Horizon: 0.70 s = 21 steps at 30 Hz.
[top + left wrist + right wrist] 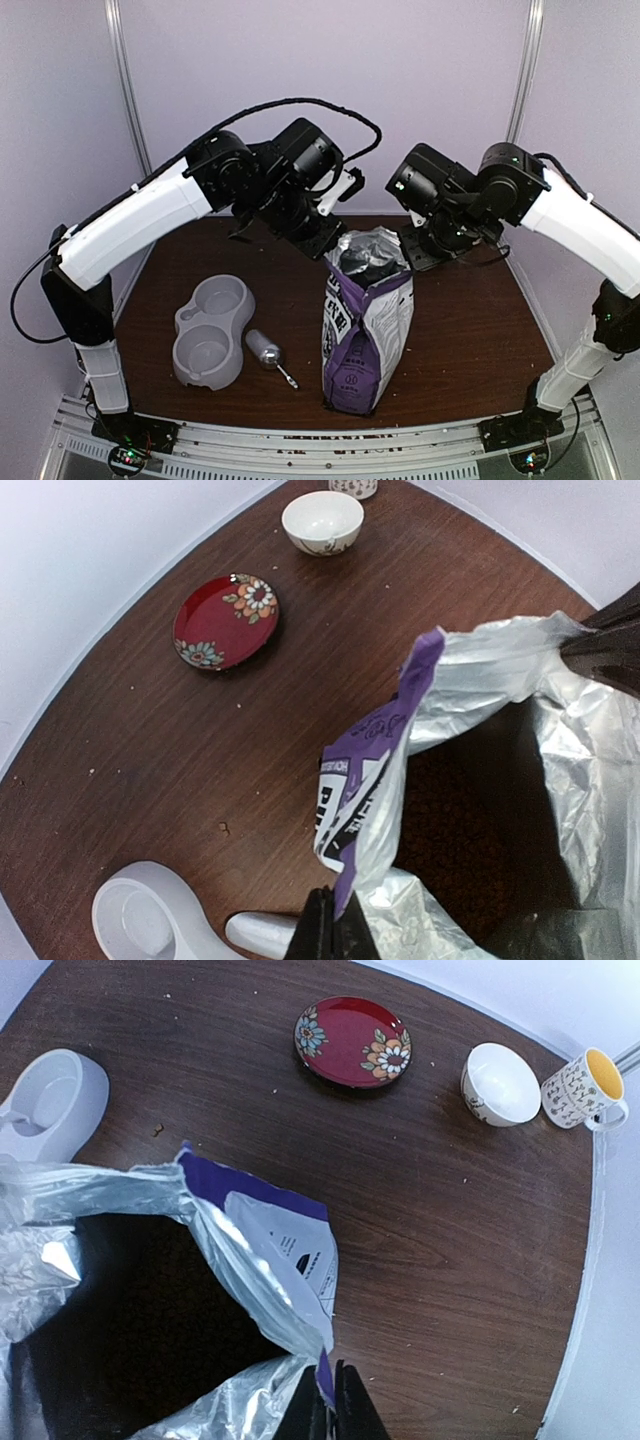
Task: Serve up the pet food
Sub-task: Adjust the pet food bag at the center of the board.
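Where pale lilac walls (420,80) close it in, the dark wooden surface (470,320) curves at its near edge. From above, a purple bag (365,330) stands upright mid-surface, with a grey feeder (210,330) and a scoop (268,352) to its left. Only the wrist views show a red plate (226,621), a white bowl (322,522) and a mug (583,1087). Inside the bag lies the kibble (450,820), a dark reddish-brown mass of tiny bits, seen from both wrists. The left pincer (333,925) and the right pincer (333,1400) are each clamped on the bag's foil rim, on opposite sides.
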Available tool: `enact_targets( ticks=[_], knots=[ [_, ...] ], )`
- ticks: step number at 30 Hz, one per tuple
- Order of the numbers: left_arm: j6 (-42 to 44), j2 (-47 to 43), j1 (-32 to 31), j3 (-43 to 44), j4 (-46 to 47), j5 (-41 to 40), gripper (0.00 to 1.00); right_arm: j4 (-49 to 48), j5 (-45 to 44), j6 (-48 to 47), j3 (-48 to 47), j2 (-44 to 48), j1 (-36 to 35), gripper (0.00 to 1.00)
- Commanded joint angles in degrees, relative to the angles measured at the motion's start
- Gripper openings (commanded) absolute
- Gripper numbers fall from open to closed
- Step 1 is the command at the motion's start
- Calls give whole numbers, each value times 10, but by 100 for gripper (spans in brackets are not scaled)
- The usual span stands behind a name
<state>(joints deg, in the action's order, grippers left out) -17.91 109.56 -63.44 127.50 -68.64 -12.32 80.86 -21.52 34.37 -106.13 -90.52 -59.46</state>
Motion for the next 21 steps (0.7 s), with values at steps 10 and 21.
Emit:
enact_targets(
  ticks=[10,21],
  knots=[
    [3,-45,10,-53,143,92,60,-127,33,-26,38,61,15,57],
    [23,1,19,-12,143,92,71,-147,51,-43,26,44,47,70]
  ],
)
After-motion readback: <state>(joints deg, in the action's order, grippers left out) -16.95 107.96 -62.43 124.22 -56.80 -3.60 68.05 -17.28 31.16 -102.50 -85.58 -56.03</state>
